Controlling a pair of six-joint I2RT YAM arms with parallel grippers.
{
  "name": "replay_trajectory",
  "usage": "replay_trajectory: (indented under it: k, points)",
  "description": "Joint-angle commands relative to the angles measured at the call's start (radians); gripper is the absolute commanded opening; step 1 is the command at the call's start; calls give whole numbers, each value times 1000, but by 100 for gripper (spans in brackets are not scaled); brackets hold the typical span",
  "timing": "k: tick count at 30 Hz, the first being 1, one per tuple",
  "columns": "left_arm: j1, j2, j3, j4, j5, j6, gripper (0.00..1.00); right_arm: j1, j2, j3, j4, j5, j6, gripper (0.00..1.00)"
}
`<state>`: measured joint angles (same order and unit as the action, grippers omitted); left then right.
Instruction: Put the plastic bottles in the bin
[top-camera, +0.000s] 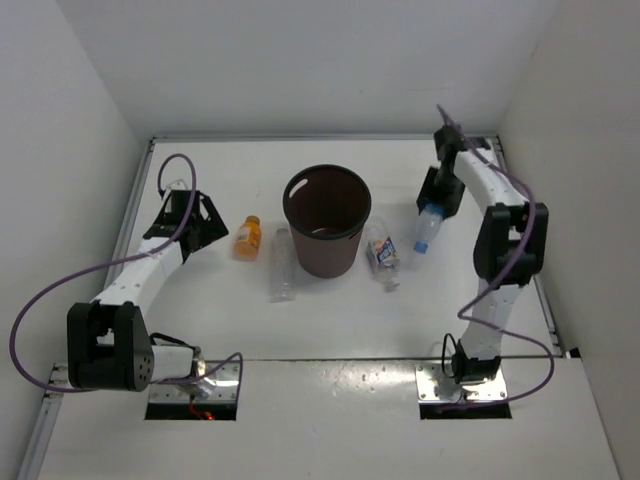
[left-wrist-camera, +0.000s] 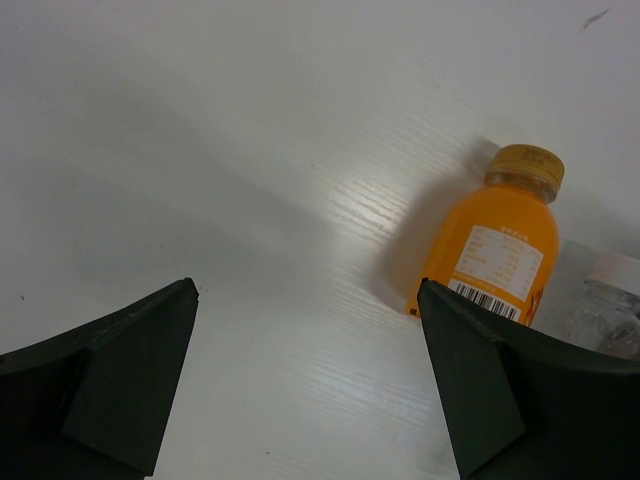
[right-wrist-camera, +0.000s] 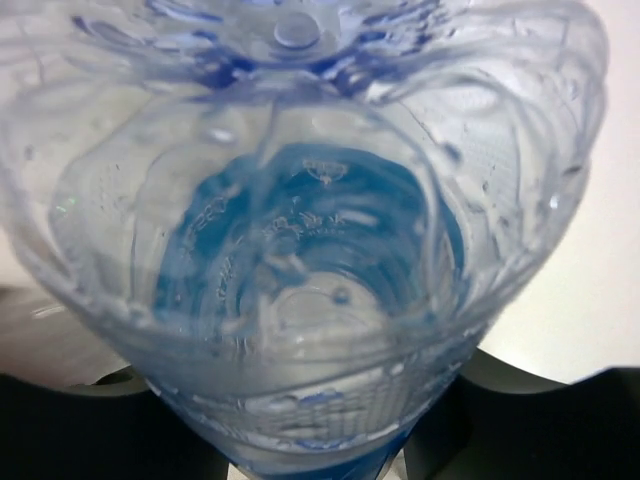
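The dark brown bin (top-camera: 293, 203) stands upright mid-table. My right gripper (top-camera: 439, 200) is to its right, shut on the clear bottle with blue label and cap (top-camera: 427, 229); that bottle (right-wrist-camera: 300, 250) fills the right wrist view between the dark jaws of the right gripper (right-wrist-camera: 310, 435). The orange bottle (top-camera: 248, 237) lies left of the bin. My left gripper (top-camera: 214, 229) stands open just left of it, apart from it. In the left wrist view the orange bottle (left-wrist-camera: 505, 245) lies beyond the right jaw of the left gripper (left-wrist-camera: 305, 370), which holds nothing. A slim clear bottle (top-camera: 282, 265) and a clear white-labelled bottle (top-camera: 384, 254) lie beside the bin.
White walls close in the table on the left, back and right. A raised rail (top-camera: 135, 200) runs along the left edge. Purple cables (top-camera: 60, 280) loop from both arms. A clear bottle with a white cap (left-wrist-camera: 610, 305) lies beside the orange one.
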<state>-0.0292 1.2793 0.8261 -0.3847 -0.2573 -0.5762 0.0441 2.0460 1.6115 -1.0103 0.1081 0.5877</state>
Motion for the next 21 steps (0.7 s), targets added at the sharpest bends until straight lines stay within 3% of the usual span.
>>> replay_trajectory:
  k: [1, 5, 12, 21]
  points:
    - [9, -1, -1, 26, 18, 1, 99, 14, -260, 194, -34, 65, 49, 8]
    - [9, -11, -12, 35, 49, -8, 99, 23, -429, 238, 125, -39, 58, 8]
    - [9, -20, -21, 79, 131, -5, 99, 88, -532, 237, 383, -336, 67, 3]
    - [9, 9, 28, 90, 151, -5, 99, 296, -431, 334, 355, -345, -23, 3]
